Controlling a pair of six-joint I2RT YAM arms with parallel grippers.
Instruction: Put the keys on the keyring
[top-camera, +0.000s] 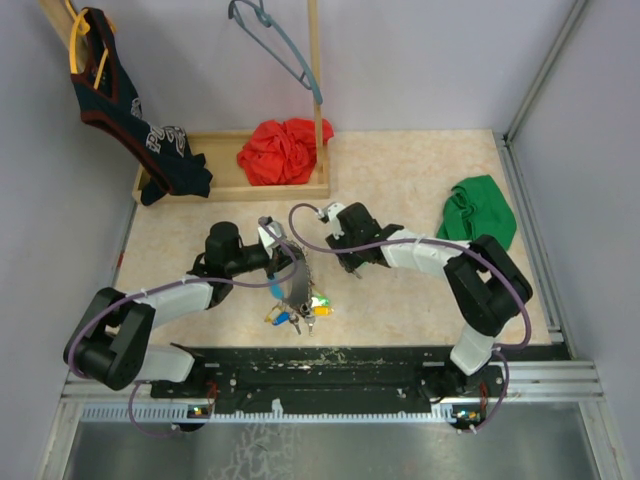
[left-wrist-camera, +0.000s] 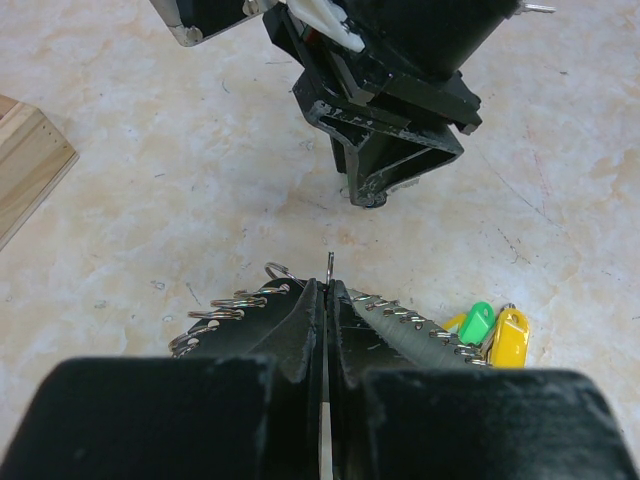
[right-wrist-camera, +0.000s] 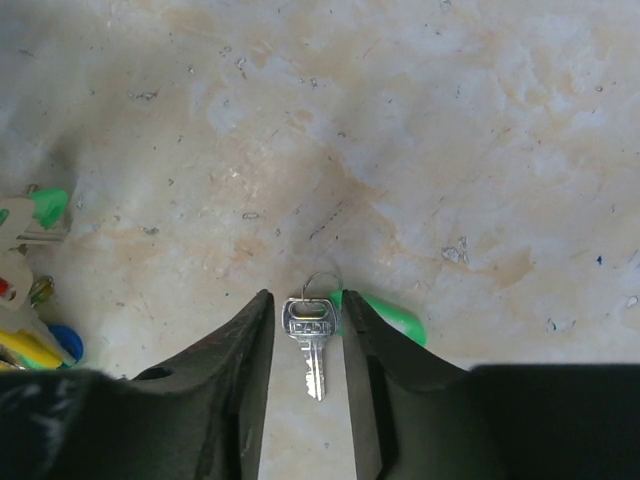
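tabletop (top-camera: 420, 190), red cloth (top-camera: 280, 150) in tray (top-camera: 262, 191); left jaws tight on keyring (left-wrist-camera: 405, 336), right jaws ajar astride key (right-wrist-camera: 309, 338)

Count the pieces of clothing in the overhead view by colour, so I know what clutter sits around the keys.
Red: 1, the red cloth in the wooden tray
Green: 1, the green cloth at the right
Dark navy: 1, the dark jersey hanging at far left
Total: 3
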